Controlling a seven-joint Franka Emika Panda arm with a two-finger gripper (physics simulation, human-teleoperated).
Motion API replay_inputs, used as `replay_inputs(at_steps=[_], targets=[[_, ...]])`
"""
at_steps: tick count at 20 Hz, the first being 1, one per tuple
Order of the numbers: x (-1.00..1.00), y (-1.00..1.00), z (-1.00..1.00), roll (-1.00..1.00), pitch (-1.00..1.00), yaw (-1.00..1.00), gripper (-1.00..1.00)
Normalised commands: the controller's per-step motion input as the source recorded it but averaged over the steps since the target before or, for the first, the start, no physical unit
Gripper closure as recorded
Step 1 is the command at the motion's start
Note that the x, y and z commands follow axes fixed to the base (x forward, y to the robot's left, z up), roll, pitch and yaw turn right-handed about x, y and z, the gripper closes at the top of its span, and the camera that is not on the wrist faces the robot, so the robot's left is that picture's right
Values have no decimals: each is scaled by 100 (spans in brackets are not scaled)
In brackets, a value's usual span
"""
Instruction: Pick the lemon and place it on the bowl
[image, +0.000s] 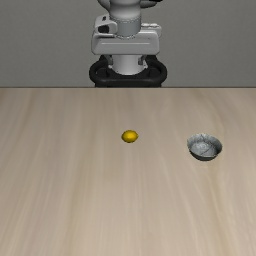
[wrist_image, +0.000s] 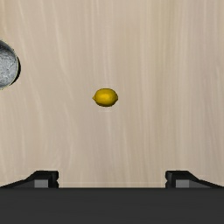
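Your gripper hangs with jaws wide and empty, seemingly high over the lemon, the bowl well apart from it.

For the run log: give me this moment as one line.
small yellow lemon: on light wooden table, not yet picked | round grey metal bowl: empty, apart from lemon | gripper: open, holding nothing

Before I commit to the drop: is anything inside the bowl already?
The bowl looks empty: just its mottled grey inside. The lemon lies apart on the table. Its near wall hides a sliver inside.
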Motion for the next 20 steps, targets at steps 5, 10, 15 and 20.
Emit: replay_inputs(at_steps=[5,10,15,20], targets=[[40,20,0,0,0,0,-100],[100,0,0,0,0,0,-100],[-20,0,-80,0,0,0,-100],[0,0,-100,0,0,0,-100]])
